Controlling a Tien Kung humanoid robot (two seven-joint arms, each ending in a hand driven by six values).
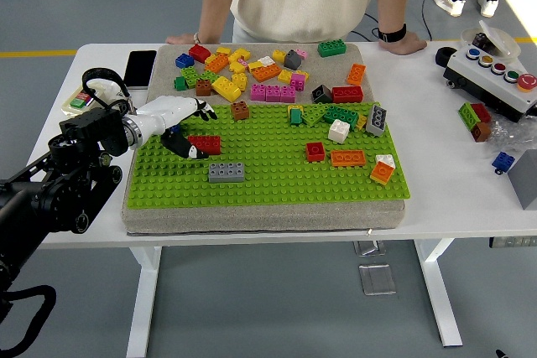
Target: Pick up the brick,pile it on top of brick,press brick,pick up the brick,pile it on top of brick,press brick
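My left hand (179, 119): fingers open around the red brick (204, 144), at the green baseplate's (277, 182) left side; not yet clamped. Risk: a loose pinch could tilt or drop it on lifting.

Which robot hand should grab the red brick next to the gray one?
Left. The left hand already hovers right beside the red brick on the green baseplate; no right hand is in view.
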